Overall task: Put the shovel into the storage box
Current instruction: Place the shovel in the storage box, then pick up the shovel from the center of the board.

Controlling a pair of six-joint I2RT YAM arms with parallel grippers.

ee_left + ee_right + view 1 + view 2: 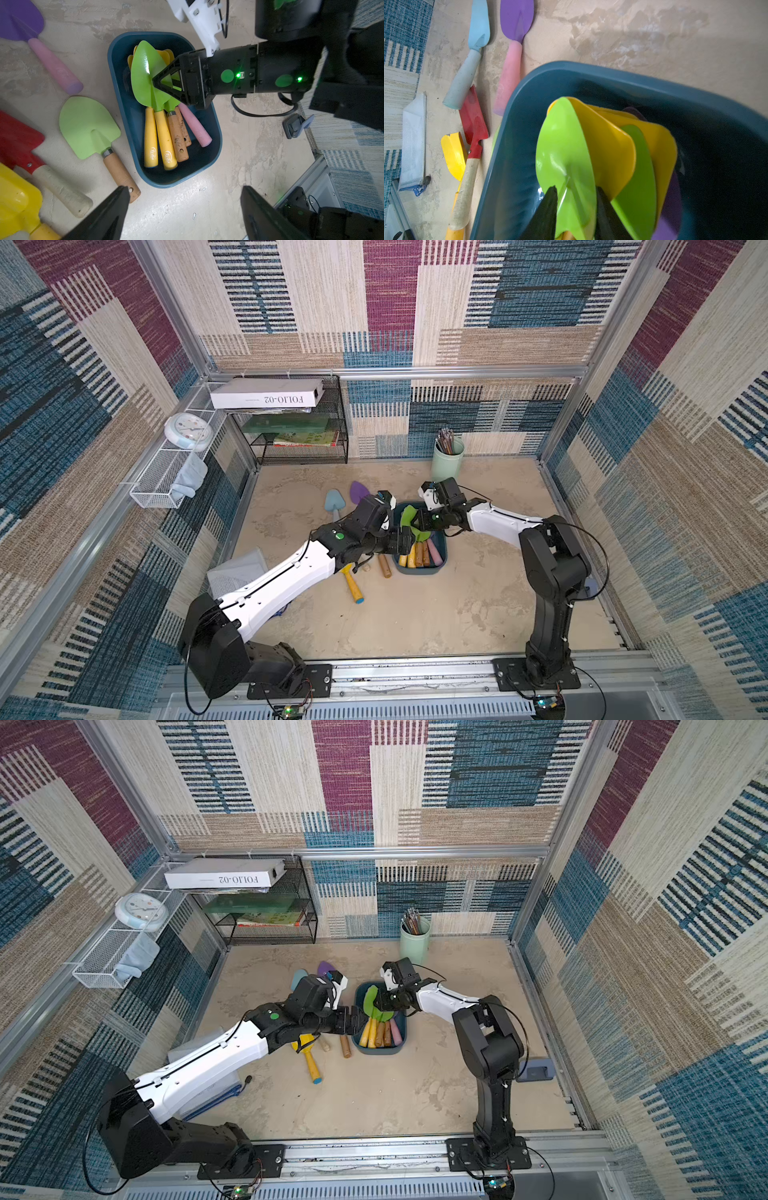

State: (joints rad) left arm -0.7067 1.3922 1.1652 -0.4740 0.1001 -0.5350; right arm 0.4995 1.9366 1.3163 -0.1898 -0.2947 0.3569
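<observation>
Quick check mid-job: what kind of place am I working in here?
Likely a staged robot test cell, not a real room: aluminium frame with patterned walls, mesh shelf of books, pencil cup.

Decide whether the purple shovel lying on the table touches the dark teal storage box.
Apart. The left wrist view shows bare table between the purple shovel's pink handle and the storage box's wall.

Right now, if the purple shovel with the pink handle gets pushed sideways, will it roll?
The purple shovel would likely slide or pivot, not roll: its broad blade lies on the tabletop. It looks stiff throughout, so probably no flopping.
</observation>
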